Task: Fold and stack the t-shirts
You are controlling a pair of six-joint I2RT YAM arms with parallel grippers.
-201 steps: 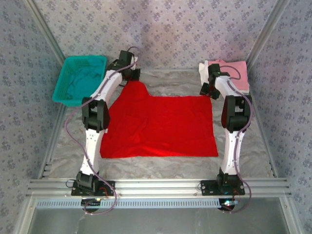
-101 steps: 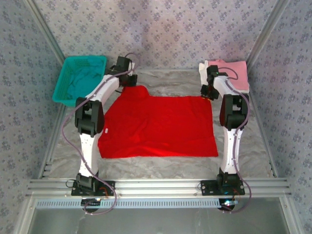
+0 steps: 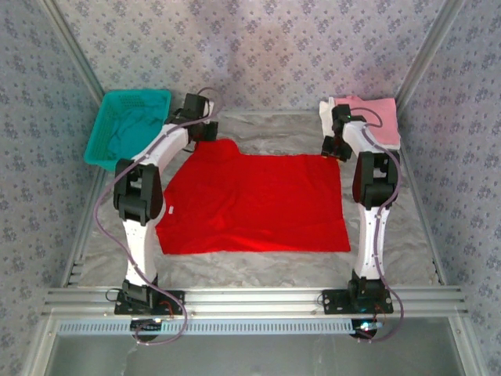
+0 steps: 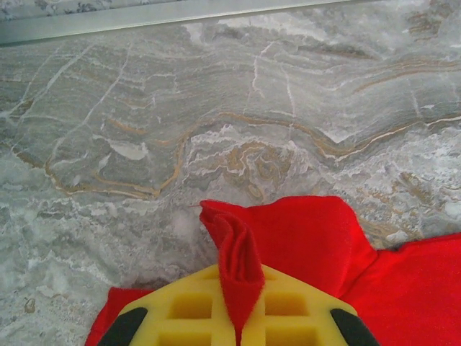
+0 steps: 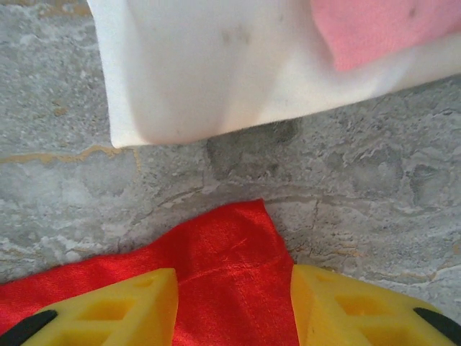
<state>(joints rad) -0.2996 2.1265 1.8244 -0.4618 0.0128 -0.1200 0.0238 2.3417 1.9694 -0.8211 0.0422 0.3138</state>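
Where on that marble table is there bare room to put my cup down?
Bare marble runs along the far side, between the teal basket and the folded pink t-shirt, beyond the red t-shirt. Another strip lies between its near edge and the metal rail. The middle and both far corners are crowded.

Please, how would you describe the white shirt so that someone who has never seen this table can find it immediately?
Look at the far right corner of the marble table, beyond the red shirt spread in the middle. Two folded shirts lie there, one on the other. The white shirt is the lower one, its edge showing from under the pink shirt.
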